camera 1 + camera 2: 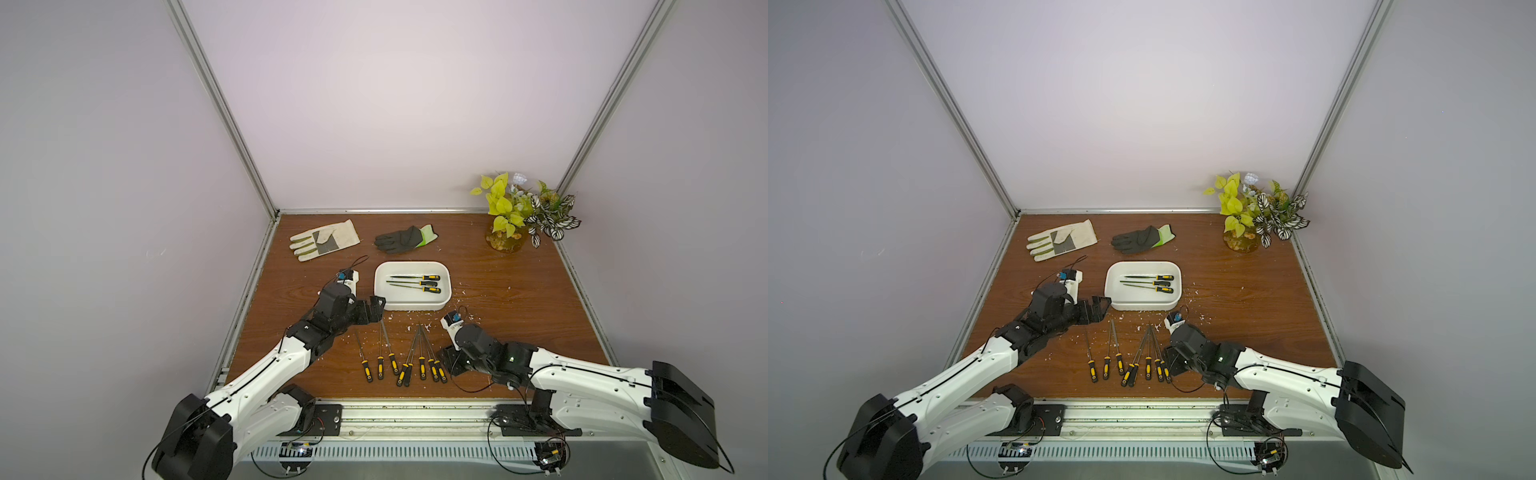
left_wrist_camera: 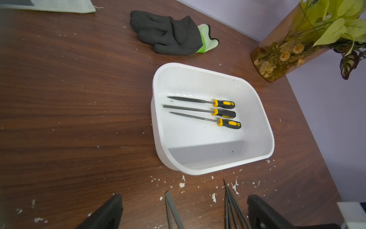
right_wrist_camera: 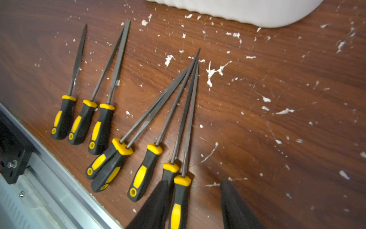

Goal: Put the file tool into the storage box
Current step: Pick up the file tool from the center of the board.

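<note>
left gripper (image 1: 376, 305): held spread, empty, at near-left corner of shallow white plastic storage box (image 1: 411, 306) | three files (image 1: 415, 283) laid inside | eight black-and-yellow-handled steel files (image 1: 399, 365) rowed near | right gripper (image 3: 195, 184): jaws apart astride rightmost file handle (image 3: 179, 200) | risk: touching neighbour may be pinched or dragged along

In the right wrist view the picture's edge cuts the box (image 3: 247, 11), so only its wall shows. The edge also cuts off the right gripper (image 3: 195, 184) and one file's (image 3: 182, 181) handle. In the left wrist view only a strip of the white glove (image 2: 59, 7) shows.
</note>
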`<state>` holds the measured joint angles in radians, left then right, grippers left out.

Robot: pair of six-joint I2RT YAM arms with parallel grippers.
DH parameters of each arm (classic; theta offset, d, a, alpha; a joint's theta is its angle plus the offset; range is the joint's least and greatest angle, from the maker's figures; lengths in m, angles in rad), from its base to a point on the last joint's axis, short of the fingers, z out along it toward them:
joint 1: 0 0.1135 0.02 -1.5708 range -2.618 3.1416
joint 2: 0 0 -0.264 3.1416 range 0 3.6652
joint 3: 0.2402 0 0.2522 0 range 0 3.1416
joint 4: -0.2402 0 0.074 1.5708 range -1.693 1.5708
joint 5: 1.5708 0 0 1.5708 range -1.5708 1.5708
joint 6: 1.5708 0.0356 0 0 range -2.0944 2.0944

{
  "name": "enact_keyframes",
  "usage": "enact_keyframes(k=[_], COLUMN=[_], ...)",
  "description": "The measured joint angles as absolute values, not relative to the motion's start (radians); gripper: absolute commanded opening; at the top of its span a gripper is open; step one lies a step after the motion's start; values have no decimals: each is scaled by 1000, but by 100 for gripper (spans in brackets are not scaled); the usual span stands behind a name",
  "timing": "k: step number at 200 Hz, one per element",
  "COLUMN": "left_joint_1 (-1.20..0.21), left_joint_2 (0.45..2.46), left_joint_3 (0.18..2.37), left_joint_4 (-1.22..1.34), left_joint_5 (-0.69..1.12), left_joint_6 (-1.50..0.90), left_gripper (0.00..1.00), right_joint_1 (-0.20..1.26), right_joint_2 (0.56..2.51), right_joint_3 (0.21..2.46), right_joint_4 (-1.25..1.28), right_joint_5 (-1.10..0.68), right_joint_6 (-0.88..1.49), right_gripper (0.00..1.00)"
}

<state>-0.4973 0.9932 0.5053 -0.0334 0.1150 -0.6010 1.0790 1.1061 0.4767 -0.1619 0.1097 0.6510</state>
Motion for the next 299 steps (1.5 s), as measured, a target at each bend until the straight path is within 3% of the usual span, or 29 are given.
enact_keyframes(k=[78,189,299], left_joint_1=[-497,-497,-497], left_joint_2=[890,913,788], left_joint_3=[498,498,497], left_joint_4=[-93,-104,-122], left_joint_5=[100,112,136], left_joint_6=[-599,-607,-666], left_gripper=[100,100,100], right_joint_1=[1199,1223,1229], right_joint_2=[1163,1187,1247], right_joint_3=[506,505,516], right_joint_4=[-239,-269,-304], right_joint_5=[187,226,310], right_joint_6=[690,726,752], right_gripper=[47,45,40])
